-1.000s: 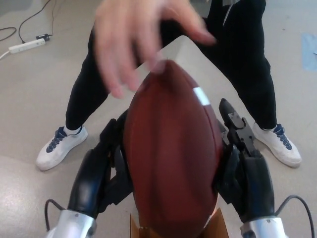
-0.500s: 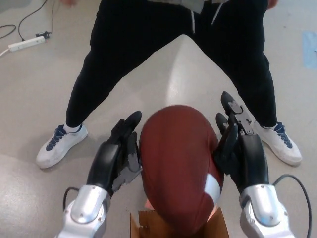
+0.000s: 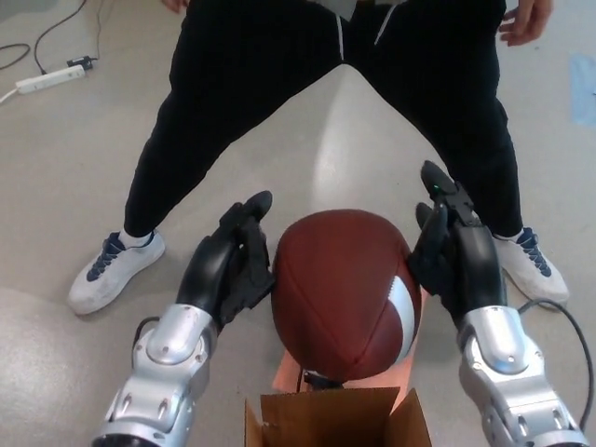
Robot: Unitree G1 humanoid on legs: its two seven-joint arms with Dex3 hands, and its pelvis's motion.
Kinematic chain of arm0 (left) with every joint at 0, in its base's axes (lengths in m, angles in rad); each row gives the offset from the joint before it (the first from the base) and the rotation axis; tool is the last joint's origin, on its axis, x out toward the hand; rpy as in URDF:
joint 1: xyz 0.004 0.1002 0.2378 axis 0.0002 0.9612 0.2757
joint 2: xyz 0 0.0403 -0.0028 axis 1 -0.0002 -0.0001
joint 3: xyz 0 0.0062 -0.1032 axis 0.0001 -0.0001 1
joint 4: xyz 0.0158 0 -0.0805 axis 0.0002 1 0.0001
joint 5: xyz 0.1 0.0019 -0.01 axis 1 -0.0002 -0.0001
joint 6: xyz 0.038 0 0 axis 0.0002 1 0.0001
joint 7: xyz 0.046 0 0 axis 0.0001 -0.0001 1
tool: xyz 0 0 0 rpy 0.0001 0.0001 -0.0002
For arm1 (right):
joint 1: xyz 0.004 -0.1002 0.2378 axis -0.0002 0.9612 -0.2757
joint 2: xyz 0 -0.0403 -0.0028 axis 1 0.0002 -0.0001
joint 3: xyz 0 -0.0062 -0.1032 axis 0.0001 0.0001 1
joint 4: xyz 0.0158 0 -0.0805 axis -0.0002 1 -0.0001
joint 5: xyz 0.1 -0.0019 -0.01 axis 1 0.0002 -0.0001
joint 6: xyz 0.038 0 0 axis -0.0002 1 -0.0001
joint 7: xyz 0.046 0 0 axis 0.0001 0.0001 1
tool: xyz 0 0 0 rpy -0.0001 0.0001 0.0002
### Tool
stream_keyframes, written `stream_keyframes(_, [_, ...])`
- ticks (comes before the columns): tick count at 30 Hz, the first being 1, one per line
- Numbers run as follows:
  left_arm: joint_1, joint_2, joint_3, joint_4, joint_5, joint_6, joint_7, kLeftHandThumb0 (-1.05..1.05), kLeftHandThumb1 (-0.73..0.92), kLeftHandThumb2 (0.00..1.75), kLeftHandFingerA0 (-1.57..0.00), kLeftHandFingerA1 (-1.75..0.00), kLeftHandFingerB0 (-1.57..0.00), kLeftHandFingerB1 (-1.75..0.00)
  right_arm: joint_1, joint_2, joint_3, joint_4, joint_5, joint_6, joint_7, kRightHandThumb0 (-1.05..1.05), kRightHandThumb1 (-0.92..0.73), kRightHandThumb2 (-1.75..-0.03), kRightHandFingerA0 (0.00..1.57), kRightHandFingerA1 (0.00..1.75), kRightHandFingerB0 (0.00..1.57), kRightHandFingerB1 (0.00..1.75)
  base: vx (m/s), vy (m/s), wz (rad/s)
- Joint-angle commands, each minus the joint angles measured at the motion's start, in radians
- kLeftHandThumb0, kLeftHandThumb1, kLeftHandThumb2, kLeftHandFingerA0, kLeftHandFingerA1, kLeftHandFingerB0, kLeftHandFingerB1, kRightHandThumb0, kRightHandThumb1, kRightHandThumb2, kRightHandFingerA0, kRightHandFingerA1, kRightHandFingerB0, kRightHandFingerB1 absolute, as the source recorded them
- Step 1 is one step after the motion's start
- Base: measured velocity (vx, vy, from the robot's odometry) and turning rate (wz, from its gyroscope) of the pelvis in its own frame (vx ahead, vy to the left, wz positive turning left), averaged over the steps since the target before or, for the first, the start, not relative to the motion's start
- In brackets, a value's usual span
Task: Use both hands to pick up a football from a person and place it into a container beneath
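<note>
The football (image 3: 346,293) sits pinned between the robot's two black hands, its brown leather and one white stripe turned up toward the head camera. The left hand (image 3: 228,265) presses against the ball's left flank, fingers (image 3: 250,210) angled up and curled toward it, the silver forearm rising from the lower left corner. The right hand (image 3: 456,251) clamps the opposite flank, its fingers (image 3: 438,186) pointing up and slightly forward, the forearm climbing from the lower right. Both hands grip the ball together, each touching a side, palms facing inward.

Directly below the ball, the open flaps of a cardboard box (image 3: 335,419) show at the bottom edge, with a pinkish surface between ball and box.

A person (image 3: 317,84) in black trousers stands facing the robot, legs spread wide, white sneakers (image 3: 114,270) planted on the grey floor (image 3: 56,168). One of the person's hands (image 3: 526,20) hangs free at the upper right, well apart from the ball. A white power strip (image 3: 51,84) lies on the floor at the upper left.
</note>
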Motion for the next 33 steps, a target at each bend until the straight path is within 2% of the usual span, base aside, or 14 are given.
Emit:
stream_keyframes(1, [-0.051,0.069,0.026,0.069,0.032,-0.049,-0.021,-0.84,0.87,1.16,0.0,-0.13,0.0,-0.12,-0.031,-0.038,-0.051,0.061,0.005,-0.01,0.026,-0.82,-0.87,-1.17,0.02,0.18,0.02,0.15,0.0,0.0,0.0])
stream_keyframes(5, [-0.072,0.128,0.09,0.109,-0.008,-0.004,-0.043,-0.83,0.85,1.15,0.0,-0.14,0.0,-0.12,-0.03,-0.075,-0.107,0.096,0.028,-0.029,0.051,-0.8,-0.88,-1.17,0.0,0.18,0.0,0.14,0.0,0.0,0.0])
stream_keyframes(9, [-0.073,0.186,0.129,0.166,-0.003,-0.072,-0.054,-0.84,0.9,1.17,0.0,-0.11,0.0,-0.09,-0.029,-0.108,-0.16,0.124,0.045,-0.036,0.078,-0.76,-0.88,-1.16,0.0,0.22,0.0,0.16,0.0,0.0,0.0])
stream_keyframes(11, [-0.069,0.203,0.147,0.167,0.0,-0.047,-0.037,-0.81,0.87,1.15,0.0,-0.17,0.0,-0.13,-0.026,-0.125,-0.177,0.157,0.041,-0.058,0.086,-0.75,-0.88,-1.15,0.0,0.22,0.0,0.16,0.0,0.0,0.0])
stream_keyframes(14, [-0.055,0.198,0.173,0.177,-0.03,-0.082,-0.072,-0.81,0.86,1.14,0.0,-0.16,0.0,-0.12,-0.02,-0.135,-0.186,0.176,0.034,-0.075,0.092,-0.75,-0.88,-1.15,0.0,0.23,0.0,0.16,0.0,0.0,0.0])
stream_keyframes(15, [-0.048,0.197,0.182,0.182,-0.036,-0.09,-0.082,-0.77,0.81,1.13,0.0,-0.19,0.0,-0.17,-0.019,-0.136,-0.189,0.187,0.031,-0.082,0.09,-0.78,-0.86,-1.14,0.03,0.23,0.02,0.15,0.0,0.0,0.0])
stream_keyframes(33, [0.041,0.202,0.201,0.163,-0.024,-0.109,-0.103,-0.87,0.84,1.12,-0.05,-0.19,-0.05,-0.11,-0.025,-0.137,-0.2,0.289,0.012,-0.139,0.095,-0.84,-0.85,-1.13,0.07,0.24,0.06,0.13,0.0,0.0,0.0])
